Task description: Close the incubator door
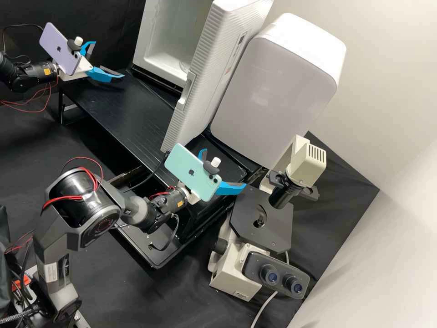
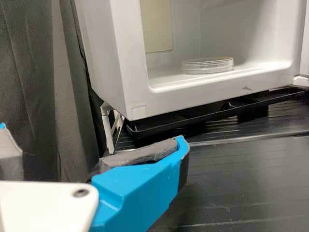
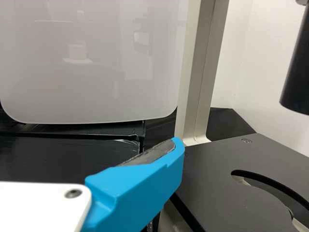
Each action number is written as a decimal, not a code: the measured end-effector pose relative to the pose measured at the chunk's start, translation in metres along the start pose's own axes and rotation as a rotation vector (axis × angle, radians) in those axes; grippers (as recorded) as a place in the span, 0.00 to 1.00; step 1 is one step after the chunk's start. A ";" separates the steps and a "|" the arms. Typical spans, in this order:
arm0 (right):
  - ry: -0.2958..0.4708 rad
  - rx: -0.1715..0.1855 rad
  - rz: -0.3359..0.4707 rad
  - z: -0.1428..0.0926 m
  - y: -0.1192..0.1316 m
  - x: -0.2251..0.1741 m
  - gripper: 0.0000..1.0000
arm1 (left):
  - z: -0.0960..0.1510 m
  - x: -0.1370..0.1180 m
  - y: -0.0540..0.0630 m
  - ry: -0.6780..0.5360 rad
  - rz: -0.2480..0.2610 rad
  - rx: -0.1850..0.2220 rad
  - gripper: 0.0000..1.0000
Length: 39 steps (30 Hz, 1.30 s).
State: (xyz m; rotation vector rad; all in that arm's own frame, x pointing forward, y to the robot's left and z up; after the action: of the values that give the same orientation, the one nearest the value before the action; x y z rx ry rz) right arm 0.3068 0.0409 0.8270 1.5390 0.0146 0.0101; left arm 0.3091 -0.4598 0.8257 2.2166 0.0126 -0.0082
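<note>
White incubator (image 1: 159, 73) stands with its door (image 1: 207, 82) open, a clear dish (image 2: 207, 66) inside; left gripper (image 1: 109, 59) and right gripper (image 1: 225, 168) are both released, blue fingers spread apart.

high: downward | left wrist: near, incubator (image 2: 130, 92) | right wrist: near, microscope (image 3: 217, 157) | high shares both
</note>
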 end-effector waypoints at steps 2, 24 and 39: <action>0.000 0.000 0.000 0.000 0.000 0.000 1.00 | 0.000 0.000 0.000 0.000 0.000 0.000 1.00; 0.009 -0.001 0.007 -0.001 0.001 0.000 0.00 | 0.000 0.000 0.000 0.000 0.000 0.000 1.00; 0.119 0.009 0.083 -0.021 0.018 0.006 0.00 | 0.000 0.000 0.000 0.000 0.000 0.000 1.00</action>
State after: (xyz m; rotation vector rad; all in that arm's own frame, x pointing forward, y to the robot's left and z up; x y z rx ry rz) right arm 0.3128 0.0621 0.8440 1.5459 0.0451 0.1681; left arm 0.3091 -0.4598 0.8257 2.2166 0.0126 -0.0082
